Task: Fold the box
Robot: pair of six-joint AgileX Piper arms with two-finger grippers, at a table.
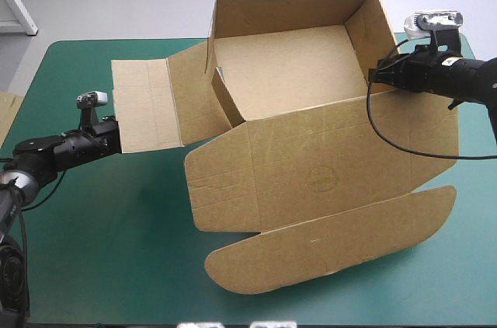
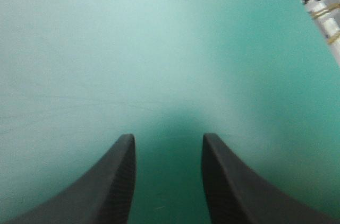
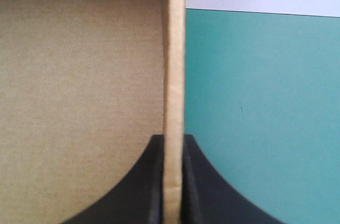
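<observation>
Right end effector was clamped on a wall of the box | left end effector hung low, fingers apart, teal-green worktop ahead.

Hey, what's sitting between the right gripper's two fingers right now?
A raised wall of the box, seen edge-on and pinched by the right gripper. The right wrist view shows it, with the teal-green cover beside it.
</observation>
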